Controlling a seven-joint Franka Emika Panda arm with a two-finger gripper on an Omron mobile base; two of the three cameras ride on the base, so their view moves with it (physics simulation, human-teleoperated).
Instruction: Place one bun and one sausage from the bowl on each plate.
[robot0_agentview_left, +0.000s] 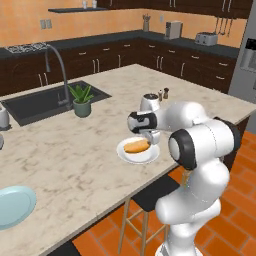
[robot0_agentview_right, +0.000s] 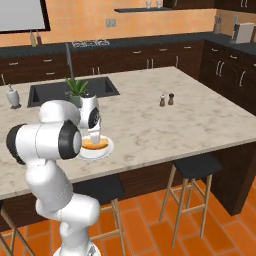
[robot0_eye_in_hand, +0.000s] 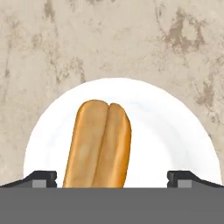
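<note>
— How many plates do we count?
— Two: one white plate (robot0_agentview_left: 138, 152) directly under our gripper (robot0_eye_in_hand: 111, 177), and one pale blue plate (robot0_agentview_left: 14, 206) far off to the gripper's left.
— Buns?
— We see one bun (robot0_eye_in_hand: 99, 142), lying on the white plate between the fingertips.
— Anything else nearby?
— One potted plant (robot0_agentview_left: 81, 100) beyond the gripper, and two small shakers (robot0_agentview_right: 166, 99) off to its right. We also count three stools (robot0_agentview_right: 192, 167) below the counter edge.

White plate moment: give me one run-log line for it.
end effector: open, above bun | bun: lying on white plate | blue plate: bare | sausage: not yet placed
</note>
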